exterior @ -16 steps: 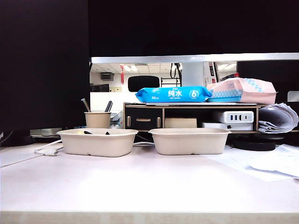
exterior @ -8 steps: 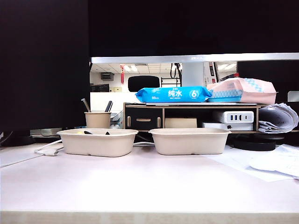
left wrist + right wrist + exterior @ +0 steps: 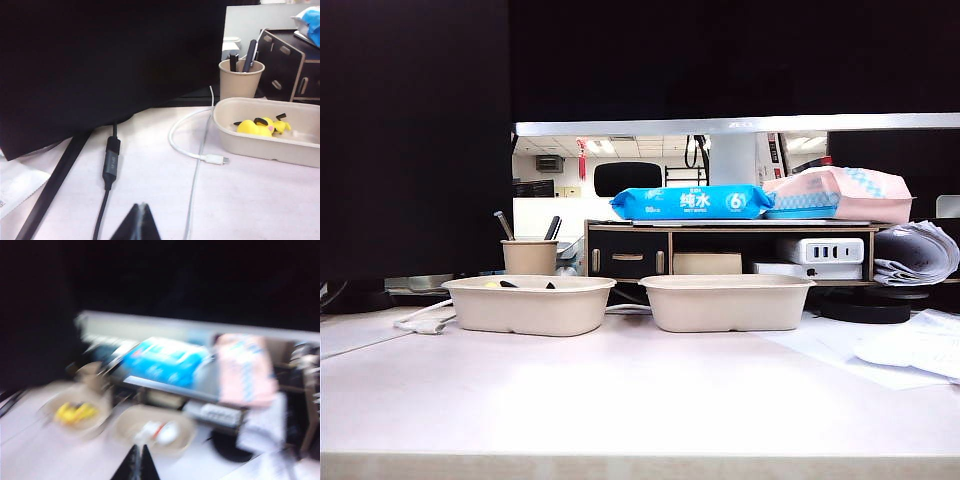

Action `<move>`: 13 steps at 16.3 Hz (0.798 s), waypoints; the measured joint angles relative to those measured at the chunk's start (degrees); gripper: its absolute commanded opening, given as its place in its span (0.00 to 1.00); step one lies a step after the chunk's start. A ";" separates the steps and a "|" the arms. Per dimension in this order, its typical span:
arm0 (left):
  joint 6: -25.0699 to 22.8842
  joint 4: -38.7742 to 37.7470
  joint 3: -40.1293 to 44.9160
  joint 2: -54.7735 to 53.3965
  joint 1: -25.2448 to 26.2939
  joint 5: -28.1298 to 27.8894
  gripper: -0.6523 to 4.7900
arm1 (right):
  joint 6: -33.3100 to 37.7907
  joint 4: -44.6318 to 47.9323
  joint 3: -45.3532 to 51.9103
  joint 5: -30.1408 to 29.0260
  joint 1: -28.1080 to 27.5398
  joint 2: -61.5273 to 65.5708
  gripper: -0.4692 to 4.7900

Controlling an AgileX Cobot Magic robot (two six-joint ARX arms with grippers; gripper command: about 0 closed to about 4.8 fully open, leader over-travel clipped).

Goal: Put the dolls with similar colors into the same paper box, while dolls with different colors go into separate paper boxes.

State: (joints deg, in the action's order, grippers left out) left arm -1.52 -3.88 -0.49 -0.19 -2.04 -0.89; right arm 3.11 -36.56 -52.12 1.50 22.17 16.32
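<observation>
Two beige paper boxes stand side by side, the left box (image 3: 530,308) and the right box (image 3: 725,305). In the left wrist view two yellow dolls (image 3: 257,127) with black tips lie together in the left box (image 3: 260,146). My left gripper (image 3: 141,206) is shut and empty, low over the table, well short of that box. The right wrist view is blurred. It shows yellow dolls (image 3: 75,412) in one box and white dolls (image 3: 166,433) with an orange streak in the other box (image 3: 189,426). My right gripper (image 3: 138,448) is shut and empty, raised in front of both boxes. Neither gripper shows in the exterior view.
A beige pen cup (image 3: 240,80) stands behind the left box. A white cable (image 3: 192,150) and a black cable adapter (image 3: 111,162) lie near the monitor stand. Behind the boxes is a dark shelf (image 3: 630,252) with a blue wipes pack (image 3: 692,202). Papers (image 3: 915,350) lie at right.
</observation>
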 measured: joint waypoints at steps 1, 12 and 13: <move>0.00 0.00 0.00 0.00 0.00 -0.02 0.11 | -0.11 2.60 1.31 0.04 -2.51 0.00 0.09; 0.00 0.00 0.00 0.00 0.00 0.00 0.11 | -1.66 39.04 41.20 2.23 -18.34 -9.86 0.09; 0.00 0.00 0.00 0.00 0.00 0.00 0.11 | -1.64 43.36 44.48 2.27 -18.34 -11.19 0.09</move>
State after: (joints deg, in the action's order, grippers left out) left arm -1.52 -3.88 -0.49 -0.19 -2.04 -0.89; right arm 1.48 6.81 -7.64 3.77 3.84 5.13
